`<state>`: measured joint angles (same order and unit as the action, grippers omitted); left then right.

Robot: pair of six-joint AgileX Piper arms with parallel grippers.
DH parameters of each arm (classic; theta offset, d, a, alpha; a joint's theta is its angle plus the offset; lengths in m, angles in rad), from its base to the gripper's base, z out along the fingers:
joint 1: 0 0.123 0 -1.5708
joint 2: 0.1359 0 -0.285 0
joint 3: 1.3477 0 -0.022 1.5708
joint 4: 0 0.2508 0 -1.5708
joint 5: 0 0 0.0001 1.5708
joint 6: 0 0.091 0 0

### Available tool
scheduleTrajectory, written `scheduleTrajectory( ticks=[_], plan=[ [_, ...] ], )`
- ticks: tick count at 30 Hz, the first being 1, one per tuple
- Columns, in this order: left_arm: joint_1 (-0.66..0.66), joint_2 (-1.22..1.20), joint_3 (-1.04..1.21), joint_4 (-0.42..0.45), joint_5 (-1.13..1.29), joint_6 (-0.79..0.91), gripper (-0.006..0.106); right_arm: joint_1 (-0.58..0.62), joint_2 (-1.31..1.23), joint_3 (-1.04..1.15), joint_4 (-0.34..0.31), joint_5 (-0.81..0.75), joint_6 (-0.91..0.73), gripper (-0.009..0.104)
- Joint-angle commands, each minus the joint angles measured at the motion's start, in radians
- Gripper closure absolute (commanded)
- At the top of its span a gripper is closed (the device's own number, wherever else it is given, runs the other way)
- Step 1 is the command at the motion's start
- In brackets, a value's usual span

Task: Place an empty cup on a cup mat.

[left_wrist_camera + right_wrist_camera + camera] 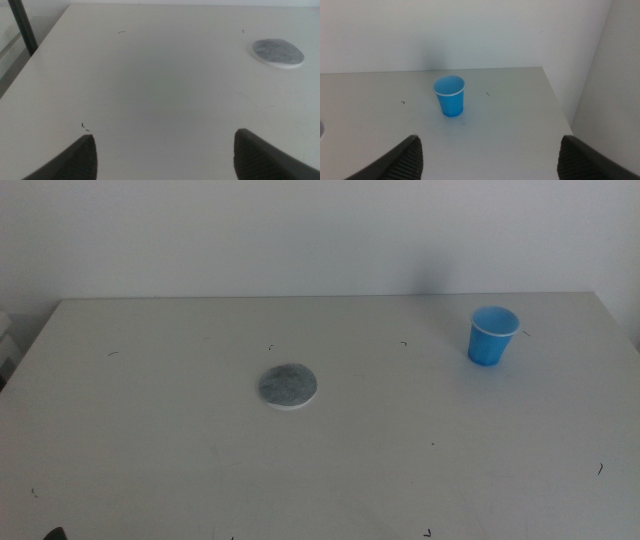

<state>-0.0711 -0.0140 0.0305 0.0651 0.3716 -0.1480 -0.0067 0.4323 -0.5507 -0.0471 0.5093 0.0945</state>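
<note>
Cup [492,336] and cup mat [290,386] are the only things on the pale tabletop [150,430] in the middle view. Standing upright with its mouth up, the blue cup is toward the far right part of the surface. Near the centre the cup mat lies flat, well apart from the cup, with nothing on it. Neither arm reaches into this view; only a small dark shape shows at the bottom edge near the left corner, and I cannot tell what it is.

From the left wrist view, the left claw [165,155] is released, its two dark jaws spread wide with bare tabletop between them. It hangs above the surface, holding nothing, tilted to look forward and down. Ahead of the claw and off toward its right jaw's side lies the grey cup mat [278,52], well apart from it.

From the right wrist view, the right claw [490,157] is likewise released, jaws wide apart and empty, raised over the tabletop and pointing forward and down. Straight ahead of it, slightly toward its left jaw's side and well away from it, stands the cup [450,96], showing its pale rim and nothing visible inside.
</note>
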Motion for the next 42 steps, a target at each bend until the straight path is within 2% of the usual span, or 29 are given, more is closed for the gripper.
scheduleTrajectory(
  ticks=[1,5,16,21,23,26,30,36,42],
  plan=[
    [0.001,-0.013,-0.006,0.0,-0.066,-0.011,-0.005,-0.005,0.11,-0.115,-0.001,-0.032,0.041,0.001],
    [0.001,-0.013,-0.006,0.0,-0.066,-0.011,-0.005,0.0,0.287,-0.303,-0.003,0.07,0.093,0.001],
    [0.001,-0.013,-0.006,0.0,-0.066,-0.011,-0.005,0.051,0.764,-0.817,0.009,0.382,0.083,0.001],
    [0.001,-0.013,-0.006,0.0,-0.066,-0.011,-0.005,0.051,0.971,-1.026,0.01,0.472,0.067,0.001],
    [0.001,-0.013,-0.006,0.0,-0.066,-0.011,-0.005,0.051,1.058,-1.117,0.018,0.522,0.058,0.001],
    [0.001,-0.013,-0.006,0.0,-0.066,-0.011,-0.005,0.051,1.17,-1.232,0.064,0.584,0.025,0.001],
    [0.001,-0.013,-0.006,0.0,-0.066,-0.011,-0.005,0.051,1.291,-1.339,0.081,0.599,0.026,0.001],
    [0.001,-0.013,-0.006,0.0,-0.066,-0.011,-0.005,0.051,1.396,-1.408,0.085,0.492,0.025,0.001],
    [0.001,-0.013,-0.006,0.0,-0.066,-0.011,-0.005,0.051,1.486,-1.49,0.088,0.496,0.027,0.001]
  ],
)
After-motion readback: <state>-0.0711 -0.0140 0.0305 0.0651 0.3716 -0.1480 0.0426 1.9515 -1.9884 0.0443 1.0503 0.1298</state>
